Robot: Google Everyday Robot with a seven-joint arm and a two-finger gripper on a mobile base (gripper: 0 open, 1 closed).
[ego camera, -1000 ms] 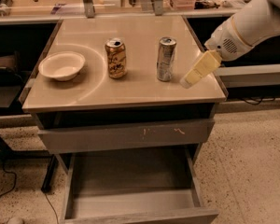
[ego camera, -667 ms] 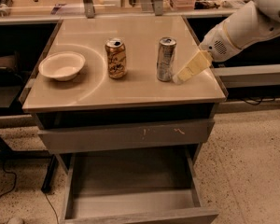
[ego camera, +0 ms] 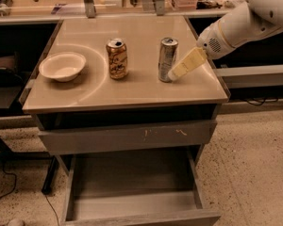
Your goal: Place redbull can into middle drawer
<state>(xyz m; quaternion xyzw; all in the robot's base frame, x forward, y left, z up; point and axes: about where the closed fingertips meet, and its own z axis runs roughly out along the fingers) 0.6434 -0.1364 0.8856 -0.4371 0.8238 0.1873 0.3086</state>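
Note:
The redbull can [ego camera: 167, 59], tall, slim and silver-grey, stands upright on the beige tabletop [ego camera: 132, 34], right of centre. My gripper [ego camera: 177, 72] reaches in from the right on a white arm and slants down to the can's right side, at or very near its lower half. The middle drawer [ego camera: 132, 173] is pulled open below the table front, and its bare grey floor holds nothing.
A shorter gold-brown can [ego camera: 117, 58] stands left of the redbull can. A white bowl [ego camera: 62, 66] sits at the table's left. A shut drawer front with yellowish scratches [ego camera: 127, 136] lies above the open drawer. Speckled floor lies to the right.
My gripper has moved left and slightly down, from a gap right of the redbull can to right beside it. The cans, bowl and drawer have not moved.

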